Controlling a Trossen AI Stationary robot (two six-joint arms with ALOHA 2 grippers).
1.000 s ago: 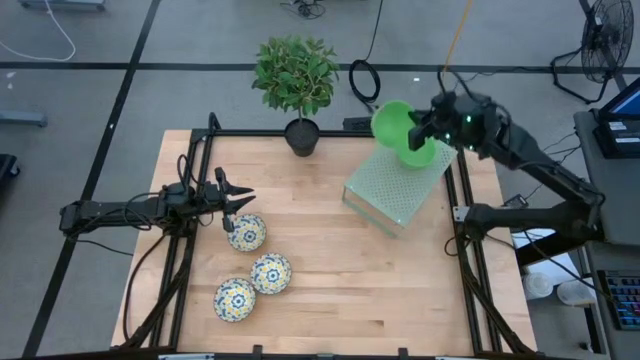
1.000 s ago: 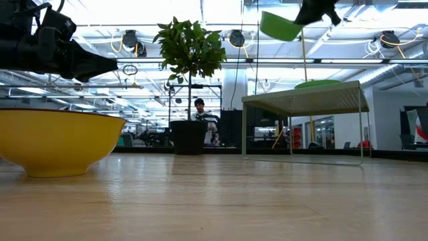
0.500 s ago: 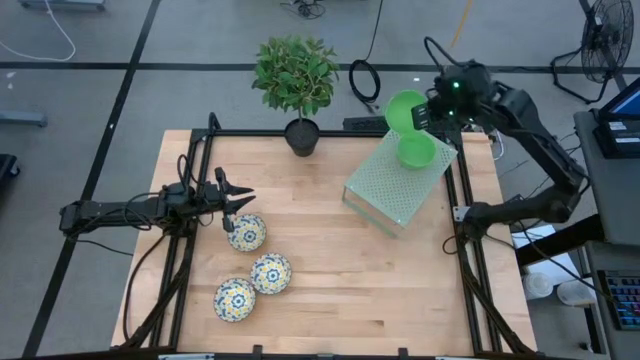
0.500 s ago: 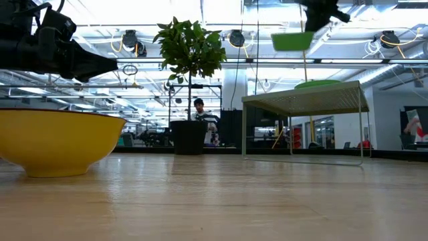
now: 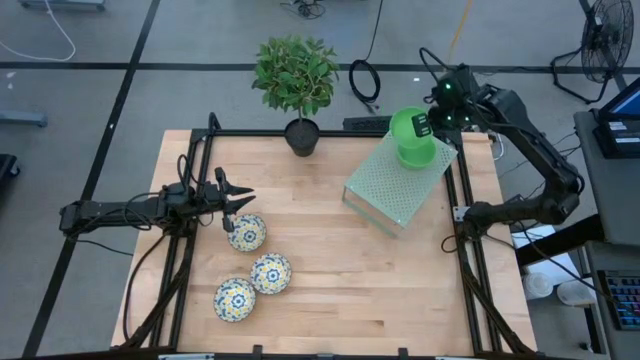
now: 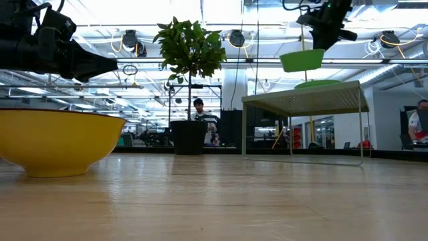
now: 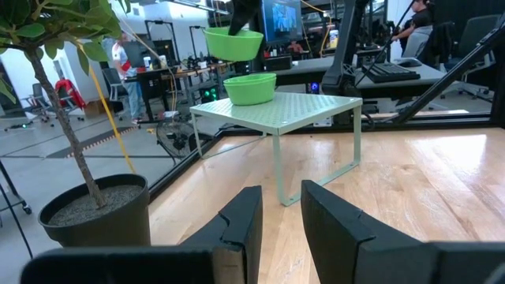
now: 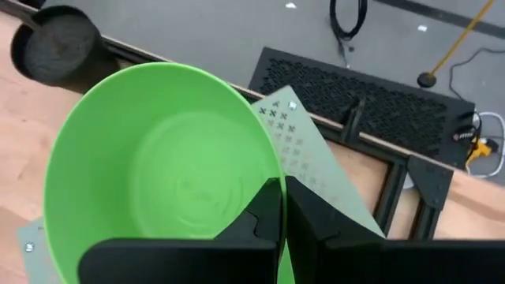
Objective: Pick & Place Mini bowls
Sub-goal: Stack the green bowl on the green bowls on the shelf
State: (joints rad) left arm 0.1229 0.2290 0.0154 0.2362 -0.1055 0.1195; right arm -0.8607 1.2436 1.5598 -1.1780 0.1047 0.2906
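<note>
My right gripper (image 5: 424, 124) is shut on a bright green mini bowl (image 5: 407, 124) and hangs over a second green bowl (image 5: 416, 153). That second bowl sits base down on a pale green perforated rack (image 5: 385, 190) at the table's far right. In the low view the held bowl (image 6: 301, 60) hovers just above the resting one (image 6: 317, 84). Three white floral bowls (image 5: 246, 232) (image 5: 271, 272) (image 5: 235, 299) stand on the wood at near left. My left gripper (image 5: 240, 199) is open, level and waiting just beyond the first floral bowl. I see no third green bowl. My right gripper pinches the green bowl's rim (image 8: 272, 170), one finger (image 8: 264, 213) inside the bowl and one finger (image 8: 316, 225) outside its wall. The fingers come down from above. The bowl is lifted clear, upright and about level, hanging below the gripper (image 6: 326, 30).
A potted plant in a black pot (image 5: 301, 135) stands at the table's far edge, left of the rack. A black frame (image 5: 465, 215) runs along the table's sides. Bare wood (image 5: 340, 290) lies between the floral bowls and the rack. A person (image 6: 198, 107) shows far behind.
My right gripper has come down over the rack, still shut on the green bowl. The bowl was tilted a second ago. It now hangs level and lower, close above the bowl on the rack.
</note>
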